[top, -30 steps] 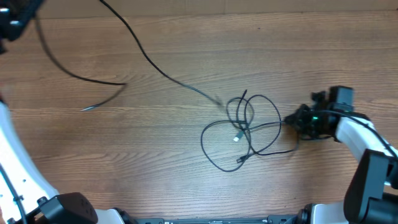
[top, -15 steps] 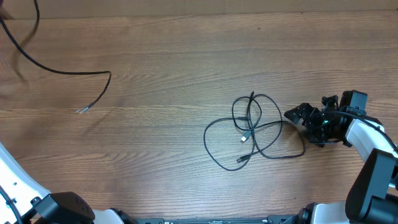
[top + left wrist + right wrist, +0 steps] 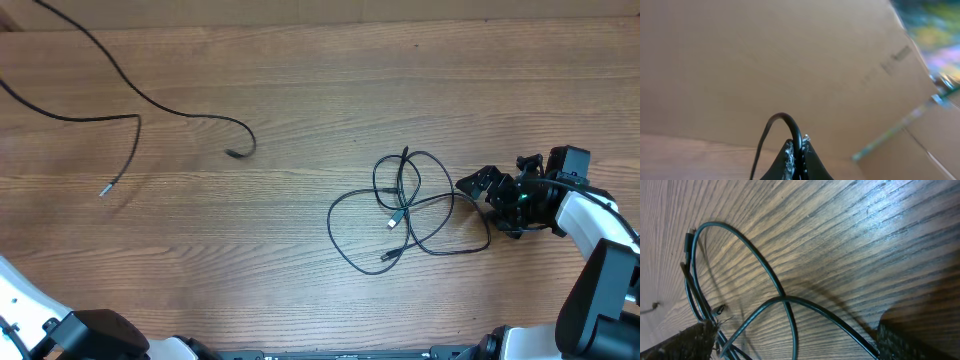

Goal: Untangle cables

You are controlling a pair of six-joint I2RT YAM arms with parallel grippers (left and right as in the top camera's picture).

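Observation:
A looped tangle of thin black cables (image 3: pixel 405 215) lies on the wooden table right of centre, with small plug ends inside the loops. One separate cable (image 3: pixel 110 118) trails over the far left, an end swinging in the air. The left gripper (image 3: pixel 796 150) is outside the overhead view. In the left wrist view it is shut on that black cable (image 3: pixel 785 117), lifted above the table. My right gripper (image 3: pixel 487 208) stands open just right of the tangle. In the right wrist view, cable loops (image 3: pixel 785 300) lie on the wood between its spread fingers (image 3: pixel 690 340).
The white right arm (image 3: pixel 600 220) reaches in from the lower right corner. Part of the left arm (image 3: pixel 30 300) shows at the lower left. A cardboard box (image 3: pixel 790 60) fills the left wrist view behind the table edge.
One cable has been drawn away from the tangle and swung to the far left. The right gripper has opened, let go of the tangle and backed a little to the right.

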